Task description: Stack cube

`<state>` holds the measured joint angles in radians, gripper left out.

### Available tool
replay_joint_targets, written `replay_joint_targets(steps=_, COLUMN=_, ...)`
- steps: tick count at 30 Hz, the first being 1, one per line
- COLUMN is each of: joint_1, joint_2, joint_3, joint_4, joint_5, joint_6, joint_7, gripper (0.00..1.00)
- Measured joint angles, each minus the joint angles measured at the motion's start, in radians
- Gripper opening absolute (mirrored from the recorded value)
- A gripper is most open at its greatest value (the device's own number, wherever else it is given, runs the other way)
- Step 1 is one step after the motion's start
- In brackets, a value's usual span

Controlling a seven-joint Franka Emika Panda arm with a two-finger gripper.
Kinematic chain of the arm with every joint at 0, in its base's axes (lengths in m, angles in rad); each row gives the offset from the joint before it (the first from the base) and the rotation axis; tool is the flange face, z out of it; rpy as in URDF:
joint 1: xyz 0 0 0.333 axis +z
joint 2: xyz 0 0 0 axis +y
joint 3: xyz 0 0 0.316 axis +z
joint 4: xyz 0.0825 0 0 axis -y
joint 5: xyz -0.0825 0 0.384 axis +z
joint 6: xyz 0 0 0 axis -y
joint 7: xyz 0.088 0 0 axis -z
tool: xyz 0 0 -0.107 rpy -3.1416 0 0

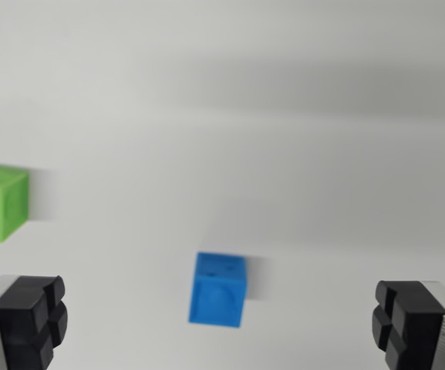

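A small blue cube (220, 290) rests on the white surface, low in the wrist view and a little left of centre. A larger green cube (1, 202) sits at the wrist view's left edge, partly cut off. My gripper (220, 320) is open, its black fingertips (31, 320) at the bottom corners of the picture. The blue cube lies between the two fingers, nearer the left one, and touches neither. The two cubes stand well apart.
The white surface (284, 139) spreads across the whole view with a soft shadow band across the top. Nothing else shows.
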<state>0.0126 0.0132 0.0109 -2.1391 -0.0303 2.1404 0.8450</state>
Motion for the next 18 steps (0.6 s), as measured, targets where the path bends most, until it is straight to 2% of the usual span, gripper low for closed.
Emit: replay_joint_targets(steps=18, joint_1=0.000, joint_2=-0.064, joint_3=-0.001, joint_4=-0.183, joint_5=0.004, joint_6=0.120, joint_7=0.009, gripper=1.00)
